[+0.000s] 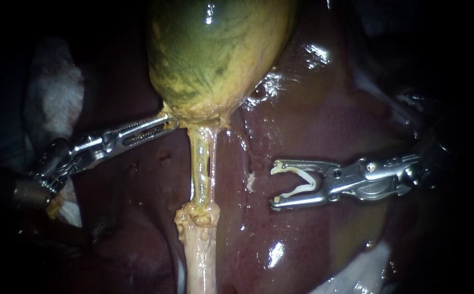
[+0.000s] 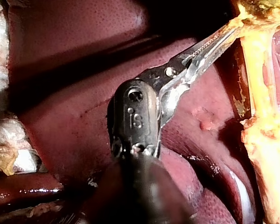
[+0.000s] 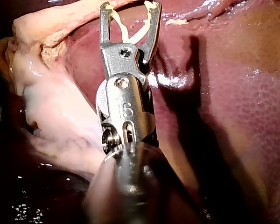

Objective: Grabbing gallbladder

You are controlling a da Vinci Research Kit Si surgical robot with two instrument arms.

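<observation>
A surgical robot's left instrument [image 1: 171,122] is gripping the lower edge of the greenish-yellow, bulbous gallbladder [image 1: 220,54], just where the organ is narrowing into a pale yellow tube [image 1: 201,163]. Its long, slotted steel jaws are lying almost together, pinching a small tag of yellowish tissue at their tips. In the left wrist view, the same instrument [image 2: 231,31] is reaching across the dark red, glistening liver [image 2: 74,107] to that yellow edge. In the endoscope view the gallbladder is sitting at the top centre, resting on the liver, with the tube running straight down from it. Well to the right of the tube, the right instrument [image 1: 274,185] is hovering over the liver. Its jaws are standing wide apart and carrying a whitish, V-shaped clip [image 1: 309,177], whose two legs are lying against them. A patch of white gauze [image 1: 57,92] is lying at the far left.
</observation>
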